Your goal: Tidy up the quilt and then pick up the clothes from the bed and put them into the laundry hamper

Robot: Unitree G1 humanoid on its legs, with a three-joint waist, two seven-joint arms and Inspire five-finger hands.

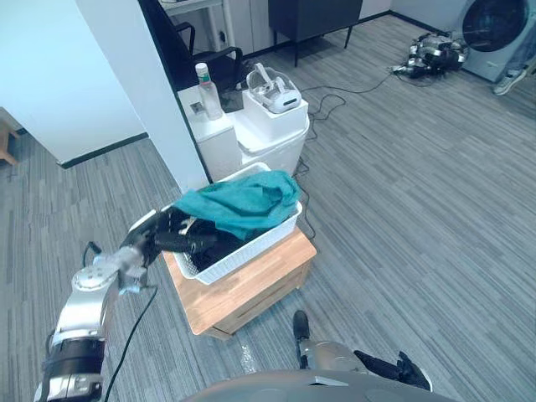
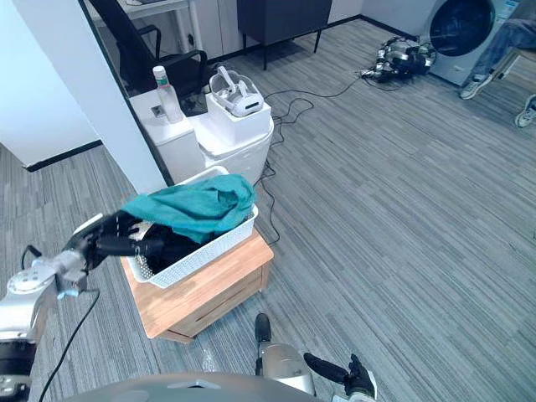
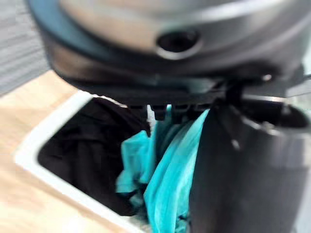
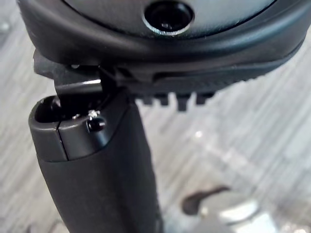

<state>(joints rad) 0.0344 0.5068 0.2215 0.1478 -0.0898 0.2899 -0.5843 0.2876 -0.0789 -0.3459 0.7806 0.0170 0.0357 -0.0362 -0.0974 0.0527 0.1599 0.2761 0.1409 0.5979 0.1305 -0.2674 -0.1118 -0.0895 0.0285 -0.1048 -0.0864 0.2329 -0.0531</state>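
The teal cloth (image 1: 247,205) lies heaped over the far right half of the white basket (image 1: 243,251), one edge spilling across the rim. Dark clothes (image 1: 211,248) fill the near left half beneath it. The basket sits on a low wooden stand (image 1: 251,289) on the grey floor (image 1: 419,209).

The left hand (image 1: 157,234) is at the basket's left end, reaching in over the rim. Its fingers (image 1: 191,244) are stretched out nearly straight and a little apart, pointing right, and they lie over the dark clothes and reach the left edge of the teal cloth. They are curled round nothing, and whether they press on the dark cloth or hover just above it cannot be told. In the left wrist view the thumb (image 3: 233,170) stands beside the teal folds, with the dark clothes and the white rim past it.

The left arm comes up from the near left, bent at the elbow, with the forearm sloping toward the basket and the wrist level with its rim.

The right hand (image 2: 339,371) hangs low at the near edge, well apart from the basket, over bare floor. It is open.

Beyond the basket stands a white cabinet (image 1: 272,138) with a bottle (image 1: 207,90) on it.
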